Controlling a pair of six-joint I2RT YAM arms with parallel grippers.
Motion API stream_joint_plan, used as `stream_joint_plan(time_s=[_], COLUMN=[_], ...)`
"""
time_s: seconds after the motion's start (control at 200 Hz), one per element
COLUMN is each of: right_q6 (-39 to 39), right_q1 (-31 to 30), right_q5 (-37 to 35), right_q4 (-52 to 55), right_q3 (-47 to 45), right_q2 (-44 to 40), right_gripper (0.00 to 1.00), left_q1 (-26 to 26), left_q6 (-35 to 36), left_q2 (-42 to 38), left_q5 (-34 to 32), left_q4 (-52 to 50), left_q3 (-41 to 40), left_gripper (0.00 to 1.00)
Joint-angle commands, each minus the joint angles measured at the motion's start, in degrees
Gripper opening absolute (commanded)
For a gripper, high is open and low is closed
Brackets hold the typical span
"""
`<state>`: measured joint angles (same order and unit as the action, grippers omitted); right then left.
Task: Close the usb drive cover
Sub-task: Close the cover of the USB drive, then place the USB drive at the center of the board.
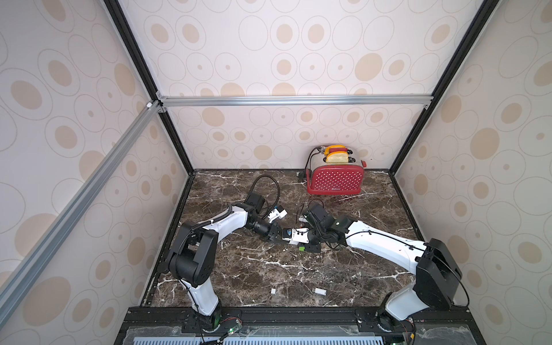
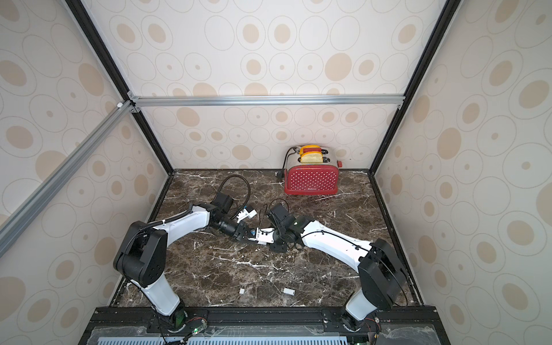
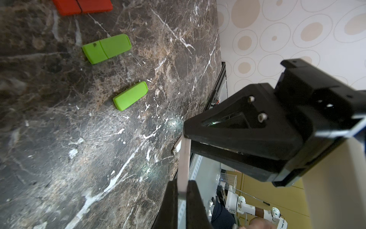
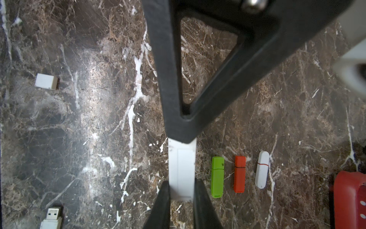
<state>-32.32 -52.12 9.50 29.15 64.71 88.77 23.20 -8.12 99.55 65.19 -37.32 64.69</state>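
Below, dark marble tabletop [image 1: 254, 268], dotted walls [image 1: 283, 59].

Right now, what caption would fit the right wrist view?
Left gripper and right gripper pinch a white usb drive, near a green drive, an orange drive and a capped white drive.

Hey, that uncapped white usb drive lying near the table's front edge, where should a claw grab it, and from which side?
I'd pinch the usb drive by its white plastic body, across the two long sides, coming straight down from above: it lies flat, so only those edges are reachable. Keep off the metal plug, which must stay free to enter the loose cap.
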Motion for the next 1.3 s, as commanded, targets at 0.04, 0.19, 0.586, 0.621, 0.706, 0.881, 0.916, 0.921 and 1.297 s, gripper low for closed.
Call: stream_joint_plan(time_s=[0.04,0.19,0.586,0.621,0.706,0.881,0.916,0.921,1.297], right_q6=[-3.9,-8.4,-3.4,-2.8,-2.4,-0.6,-0.6,-0.6,2.7], right_q1=[-3.4,-2.9,1.2,1.1,1.0,0.4,0.1,0.0,-0.6], right_q5=[8.6,-0.4,0.9,0.8,0.7,0.1,-0.4,-0.6,-7.7], right_q4=[-8.4,4.2,7.6,7.6,8.1,8.2,8.5,8.5,7.2], right_q3=[2.7,4.0,-5.5,-5.3,-4.7,-3.6,-3.5,-3.5,-3.8], right_q2=[-1.8,1.3,-2.4,-1.5,0.8,5.4,6.1,6.2,10.6], right_gripper=[0.00,0.00,0.00,0.00,0.00,0.04,0.05,0.05,0.17], left_q1=[1.8,-1.4,-9.3,-9.3,-9.4,-9.1,-9.2,-9.2,-8.2], left_q6=[-1.1,0.8,22.6,25.4,31.0,32.1,32.2,32.2,38.7], left_q2=[0.9,-2.3,-15.7,-17.0,-19.9,-23.4,-23.7,-23.8,-24.5], left_q5=[2.0,0.0,-17.9,-19.7,-22.1,-24.9,-25.4,-25.5,-29.7], left_q4=[5.3,2.6,-12.7,-13.7,-15.4,-15.0,-14.9,-14.8,-17.8], left_q3=[2.0,2.0,0.9,0.4,-1.1,-4.0,-4.3,-4.3,-5.2], left_gripper=[0.00,0.34,0.82,0.82,0.82,0.85,0.86,0.86,0.96])
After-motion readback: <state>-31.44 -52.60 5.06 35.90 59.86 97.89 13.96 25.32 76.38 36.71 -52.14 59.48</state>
